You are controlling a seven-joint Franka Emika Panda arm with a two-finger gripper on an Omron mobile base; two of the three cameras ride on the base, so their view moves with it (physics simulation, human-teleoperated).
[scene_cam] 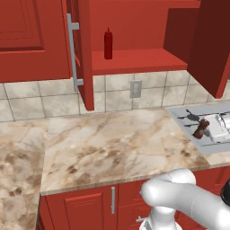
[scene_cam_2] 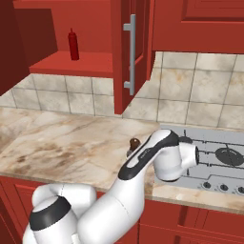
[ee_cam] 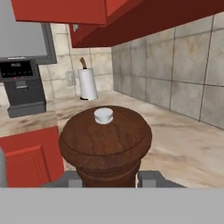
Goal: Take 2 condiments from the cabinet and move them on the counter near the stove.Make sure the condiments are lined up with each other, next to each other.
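Note:
The slim red squeeze bottle (scene_cam: 108, 43) (scene_cam_2: 73, 44) stands upright on the red shelf of the open cabinet (scene_cam: 134, 60). My gripper (scene_cam: 207, 126) (ee_cam: 111, 179) is shut on the dark brown shaker (scene_cam: 200, 130) (ee_cam: 105, 140), holding it tilted and low by the left edge of the stove (scene_cam: 197, 112) (scene_cam_2: 217, 157). In the right base view my forearm hides all but the knob top of the shaker (scene_cam_2: 135, 142). The hand view looks down on its round wooden cap, with a fingertip (ee_cam: 151, 178) on each side. The beige counter (scene_cam: 112, 143) (scene_cam_2: 62, 147) stretches out to the left.
The cabinet's open doors (scene_cam: 84, 54) (scene_cam_2: 125, 52) jut out over the counter, one carrying the long silver handle (scene_cam: 72, 51). A wall outlet (scene_cam: 135, 89) sits on the tiled backsplash. A paper towel roll (ee_cam: 87, 84) and a black coffee machine (ee_cam: 24, 87) stand far along the counter.

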